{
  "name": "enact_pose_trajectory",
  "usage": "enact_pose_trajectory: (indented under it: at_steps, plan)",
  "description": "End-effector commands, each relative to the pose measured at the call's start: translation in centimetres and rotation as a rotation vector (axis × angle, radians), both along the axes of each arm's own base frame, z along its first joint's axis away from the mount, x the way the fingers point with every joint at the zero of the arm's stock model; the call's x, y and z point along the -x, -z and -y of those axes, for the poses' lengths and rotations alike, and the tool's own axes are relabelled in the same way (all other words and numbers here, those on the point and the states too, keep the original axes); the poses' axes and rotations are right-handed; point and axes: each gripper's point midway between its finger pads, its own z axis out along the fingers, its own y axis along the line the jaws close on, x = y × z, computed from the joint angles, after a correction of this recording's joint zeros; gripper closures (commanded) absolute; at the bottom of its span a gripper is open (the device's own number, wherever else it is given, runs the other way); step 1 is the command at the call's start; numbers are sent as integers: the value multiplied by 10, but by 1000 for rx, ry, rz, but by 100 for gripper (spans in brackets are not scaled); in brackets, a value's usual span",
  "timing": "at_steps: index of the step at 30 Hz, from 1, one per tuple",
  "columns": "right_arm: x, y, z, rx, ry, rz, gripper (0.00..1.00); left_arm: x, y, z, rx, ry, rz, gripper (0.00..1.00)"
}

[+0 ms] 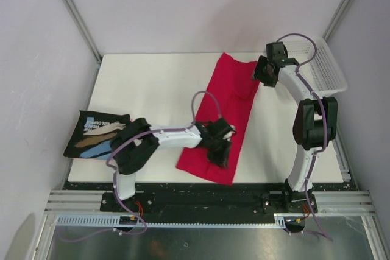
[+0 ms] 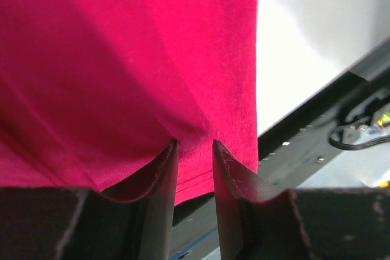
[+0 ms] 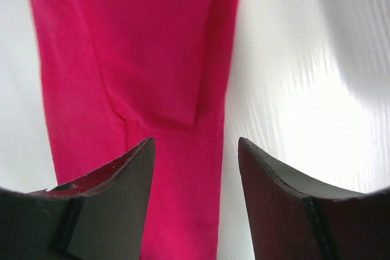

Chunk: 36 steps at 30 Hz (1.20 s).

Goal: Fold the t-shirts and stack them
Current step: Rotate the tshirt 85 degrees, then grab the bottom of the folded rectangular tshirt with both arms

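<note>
The crimson-pink t-shirt [image 1: 228, 105] lies as a long folded strip from the table's far middle to its near edge. My left gripper [image 1: 220, 150] is at the strip's near end. In the left wrist view its fingers [image 2: 164, 175] stand narrowly apart on the hem, and creases in the pink cloth [image 2: 122, 59] run toward the tips. My right gripper [image 1: 263, 72] hangs open over the far end's right edge, with nothing between its fingertips [image 3: 195, 141] and the pink cloth [image 3: 152, 47] lying flat below. The black printed t-shirt [image 1: 97, 133] lies folded at the table's left edge.
A white mesh basket [image 1: 322, 62] stands at the far right corner. The white table [image 1: 152, 83] is bounded by grey walls at the back and sides. A black rail with cables [image 2: 359, 132] runs along the near edge, just past the shirt's hem.
</note>
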Motion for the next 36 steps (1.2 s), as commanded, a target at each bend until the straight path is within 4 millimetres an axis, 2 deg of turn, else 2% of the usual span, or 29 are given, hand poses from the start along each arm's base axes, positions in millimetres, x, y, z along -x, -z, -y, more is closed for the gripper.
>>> enact_pose_trajectory:
  at_steps: [1,4,8,13,16,19,22,25,29,36]
  plan:
    - [44,-8,1,-26,-7,-16,39,44,-3,50,55,69,-114,66]
    - [82,-8,3,-36,-9,-46,38,50,-21,67,102,101,-84,65]
    - [141,-8,-9,-98,-40,-82,38,53,-52,56,153,106,-20,63]
    - [228,7,-31,-200,-78,-146,39,56,-86,11,198,49,78,61]
    - [282,16,-50,-284,-95,-181,42,53,-91,-22,203,-21,131,60]
    - [332,30,-60,-327,-97,-236,47,46,-80,-60,184,-101,159,61]
    - [372,41,-63,-355,-91,-285,56,37,-67,-92,169,-166,163,62]
    - [399,51,-62,-372,-82,-327,61,33,-58,-112,165,-204,167,62]
    - [422,67,-70,-413,-95,-391,62,34,-45,-125,138,-223,158,62]
    - [436,92,-88,-439,-104,-448,62,30,-36,-135,106,-238,171,60]
